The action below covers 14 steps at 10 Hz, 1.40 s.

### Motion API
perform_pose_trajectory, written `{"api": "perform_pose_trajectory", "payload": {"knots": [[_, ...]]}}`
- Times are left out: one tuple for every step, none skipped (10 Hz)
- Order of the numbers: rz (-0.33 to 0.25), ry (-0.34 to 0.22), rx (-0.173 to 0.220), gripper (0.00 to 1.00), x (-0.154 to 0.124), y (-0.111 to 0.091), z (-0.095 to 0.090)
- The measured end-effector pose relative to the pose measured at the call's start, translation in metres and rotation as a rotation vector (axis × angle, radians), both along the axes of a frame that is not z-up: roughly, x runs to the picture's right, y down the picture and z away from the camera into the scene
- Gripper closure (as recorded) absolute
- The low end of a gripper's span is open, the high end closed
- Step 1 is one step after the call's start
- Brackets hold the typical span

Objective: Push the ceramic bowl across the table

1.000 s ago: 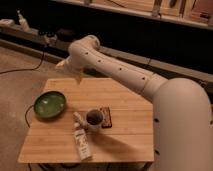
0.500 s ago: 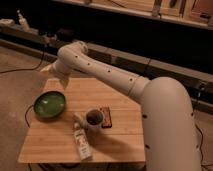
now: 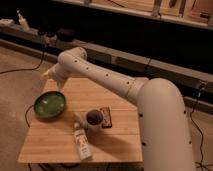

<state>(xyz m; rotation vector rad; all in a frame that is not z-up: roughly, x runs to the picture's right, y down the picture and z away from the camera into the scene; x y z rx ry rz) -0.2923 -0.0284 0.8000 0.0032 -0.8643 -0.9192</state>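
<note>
The green ceramic bowl [image 3: 50, 105] sits upright at the left edge of the bamboo table [image 3: 55, 140]. My white arm reaches in from the right and bends over the table's far left corner. My gripper [image 3: 48, 75] hangs at the end of the arm, just beyond the table's far left corner. It is behind and above the bowl and does not touch it.
A small white mug [image 3: 95, 118] with a dark inside stands near the table's middle, with a dark flat object [image 3: 106, 117] at its right. A white bottle [image 3: 82, 143] lies in front of the mug. Cables run on the floor at the left, and a dark bench lies behind.
The arm has swung left and lower, bringing the gripper from above the table's far edge to its far left corner, closer to the bowl. The bowl has not moved.
</note>
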Motion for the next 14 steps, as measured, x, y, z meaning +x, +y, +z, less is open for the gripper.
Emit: {"api": "perform_pose_trajectory", "payload": {"knots": [[0.008, -0.015, 0.002, 0.63, -0.004, 0.003, 0.009], [0.014, -0.026, 0.002, 0.74, -0.004, 0.007, 0.020], [0.015, -0.034, -0.001, 0.84, -0.007, 0.011, 0.028], [0.010, -0.034, -0.017, 0.92, -0.009, 0.018, 0.036], [0.007, -0.030, -0.051, 0.99, -0.009, 0.029, 0.048], [0.008, -0.028, -0.085, 1.00, -0.008, 0.037, 0.059], [0.003, -0.026, -0.120, 1.00, -0.010, 0.046, 0.068], [-0.009, -0.025, -0.155, 1.00, -0.013, 0.053, 0.074], [-0.026, -0.026, -0.181, 1.00, -0.018, 0.059, 0.078], [-0.052, -0.025, -0.209, 1.00, -0.023, 0.063, 0.081], [-0.073, -0.016, -0.231, 1.00, -0.026, 0.066, 0.085], [-0.093, -0.003, -0.251, 1.00, -0.027, 0.069, 0.088], [-0.111, 0.018, -0.274, 1.00, -0.028, 0.069, 0.091], [-0.119, 0.032, -0.286, 1.00, -0.029, 0.069, 0.094]]}}
